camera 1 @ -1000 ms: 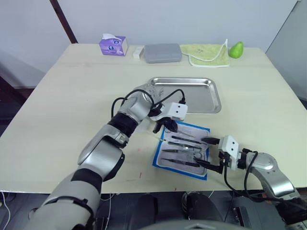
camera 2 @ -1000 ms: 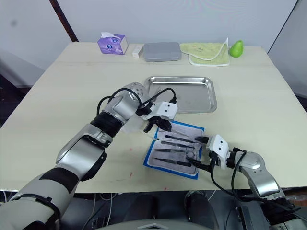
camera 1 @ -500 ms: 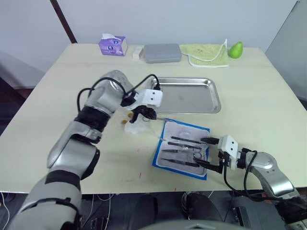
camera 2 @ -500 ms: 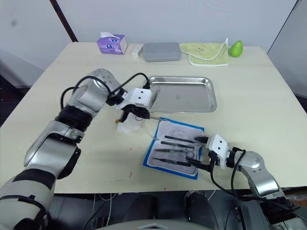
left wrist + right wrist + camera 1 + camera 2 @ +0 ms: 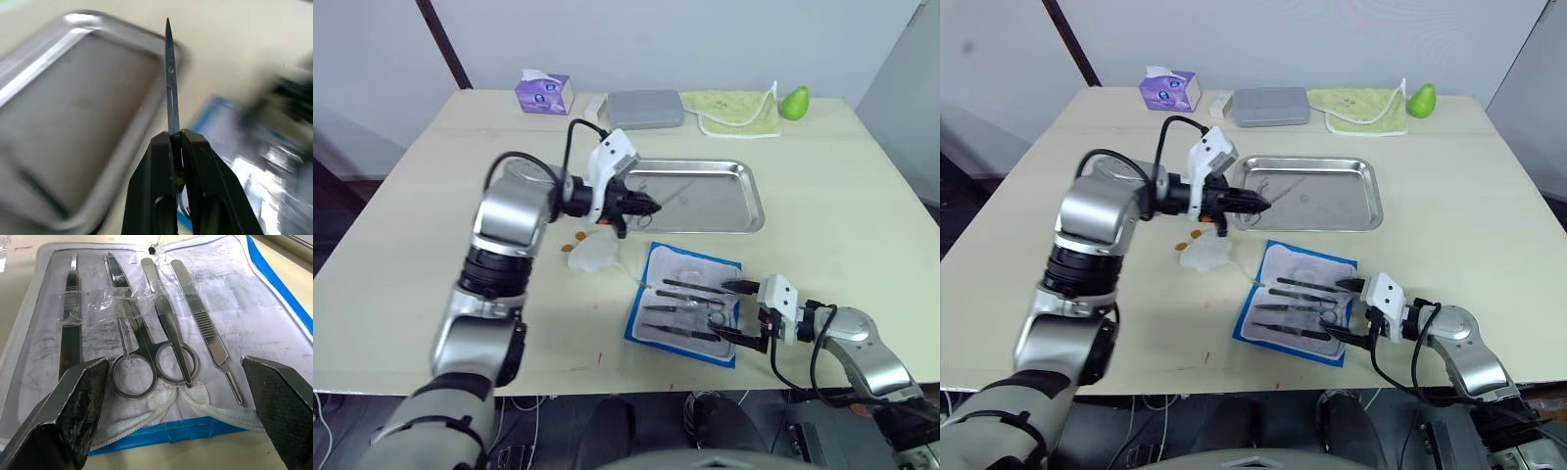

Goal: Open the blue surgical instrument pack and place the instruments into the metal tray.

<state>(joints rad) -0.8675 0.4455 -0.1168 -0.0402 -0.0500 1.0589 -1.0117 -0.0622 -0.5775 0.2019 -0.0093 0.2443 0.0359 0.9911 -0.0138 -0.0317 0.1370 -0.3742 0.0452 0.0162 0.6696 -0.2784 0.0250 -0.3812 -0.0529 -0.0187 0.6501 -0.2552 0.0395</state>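
Note:
The blue surgical instrument pack (image 5: 648, 335) lies open near the table's front edge, pale lining up. Several slim metal instruments (image 5: 164, 313) lie side by side on it, among them scissors (image 5: 128, 328). My right gripper (image 5: 740, 313) stands open at the pack's near right edge, its fingers (image 5: 80, 404) either side of the scissor rings without touching them. My left gripper (image 5: 642, 205) is shut on a slim pointed instrument (image 5: 169, 73), held in the air over the near left corner of the metal tray (image 5: 753, 199) with its tip toward the tray.
A crumpled clear wrap (image 5: 595, 258) and small orange bits (image 5: 576, 238) lie left of the pack. Along the far edge stand a purple tissue box (image 5: 544, 93), a white block (image 5: 595, 106), a grey case (image 5: 646, 108), a yellow-green cloth (image 5: 734, 111) and a green pear (image 5: 794, 101).
My left gripper went from the pack's far left corner out to the left, then up to the tray's corner with the slim instrument. The clear wrap now lies on the table. The right gripper stayed.

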